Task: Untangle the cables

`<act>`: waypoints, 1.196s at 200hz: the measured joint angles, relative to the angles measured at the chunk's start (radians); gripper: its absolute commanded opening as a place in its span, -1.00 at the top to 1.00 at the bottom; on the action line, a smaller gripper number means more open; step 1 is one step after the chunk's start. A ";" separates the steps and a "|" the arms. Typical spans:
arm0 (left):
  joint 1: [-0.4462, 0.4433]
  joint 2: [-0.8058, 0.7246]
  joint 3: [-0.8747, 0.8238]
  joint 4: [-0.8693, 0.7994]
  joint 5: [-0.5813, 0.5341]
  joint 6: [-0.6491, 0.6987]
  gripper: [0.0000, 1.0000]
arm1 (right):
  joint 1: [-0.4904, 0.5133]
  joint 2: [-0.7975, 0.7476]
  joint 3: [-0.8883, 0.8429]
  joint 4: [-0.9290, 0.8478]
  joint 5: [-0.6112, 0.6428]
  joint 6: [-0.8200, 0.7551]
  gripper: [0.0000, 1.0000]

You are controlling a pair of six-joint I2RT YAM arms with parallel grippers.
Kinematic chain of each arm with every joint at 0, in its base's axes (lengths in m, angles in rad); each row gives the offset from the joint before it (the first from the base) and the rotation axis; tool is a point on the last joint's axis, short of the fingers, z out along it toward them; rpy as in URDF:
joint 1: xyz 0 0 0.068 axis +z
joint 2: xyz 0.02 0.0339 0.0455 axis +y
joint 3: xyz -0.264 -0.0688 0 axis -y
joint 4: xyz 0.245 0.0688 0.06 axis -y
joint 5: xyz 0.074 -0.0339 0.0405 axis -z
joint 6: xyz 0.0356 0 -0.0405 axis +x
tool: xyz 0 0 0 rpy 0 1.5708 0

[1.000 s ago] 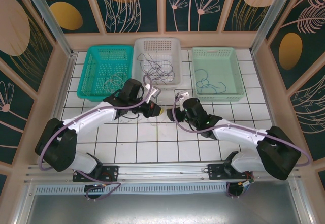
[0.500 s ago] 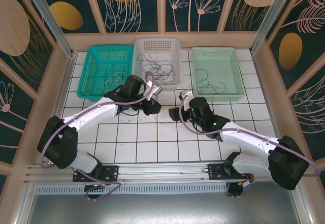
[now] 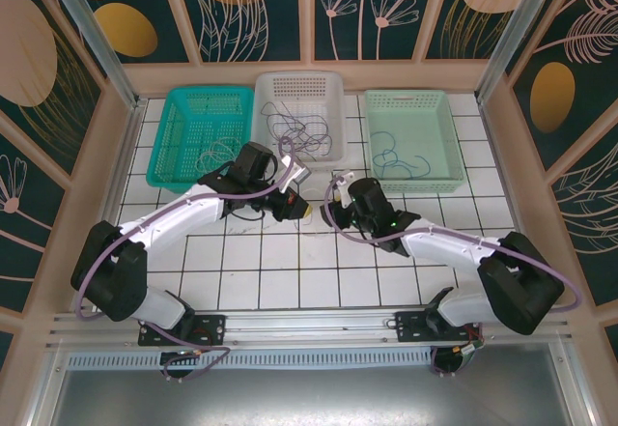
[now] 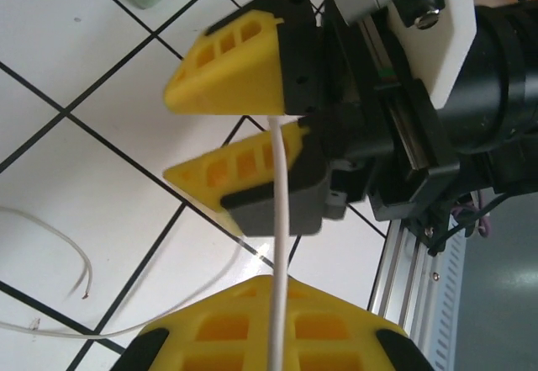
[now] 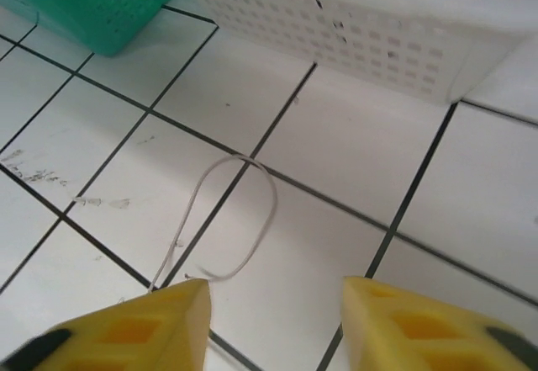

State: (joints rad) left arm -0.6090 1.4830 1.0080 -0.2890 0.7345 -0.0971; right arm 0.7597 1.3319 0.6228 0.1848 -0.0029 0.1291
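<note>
Left gripper [image 4: 273,337]: jaws pinched shut on a pale cable [image 4: 276,245], held up straight off the worktop [image 4: 76,169], presumably to present it to the partner arm. Right gripper [image 4: 172,135]: jaws parted narrowly, the strand running up into their gap, not gripped yet. Cable is thin, whitish and smooth; its slack trails in loose curves on the tiles

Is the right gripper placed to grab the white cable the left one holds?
Likely yes: the cable runs from the left gripper straight between the open jaws of the right gripper, with nothing in the way.
</note>
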 measured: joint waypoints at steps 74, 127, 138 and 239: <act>-0.001 -0.154 -0.015 0.089 -0.343 -0.093 -0.79 | -0.052 -0.082 0.158 -0.116 -0.033 0.029 1.00; -0.001 -0.379 -0.161 0.264 -0.516 -0.133 -0.97 | -0.204 -0.106 0.370 -0.175 -0.185 0.126 1.00; -0.001 -0.370 -0.175 0.273 -0.514 -0.134 -0.97 | -0.208 -0.101 0.415 -0.191 -0.221 0.149 1.00; -0.001 -0.304 -0.193 0.433 -0.491 -0.143 -0.79 | -0.233 0.021 0.751 -0.259 -0.453 0.301 1.00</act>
State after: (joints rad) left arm -0.6098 1.1790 0.8154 0.1436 0.2436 -0.2401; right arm 0.5270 1.3533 1.3739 -0.0738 -0.4557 0.4301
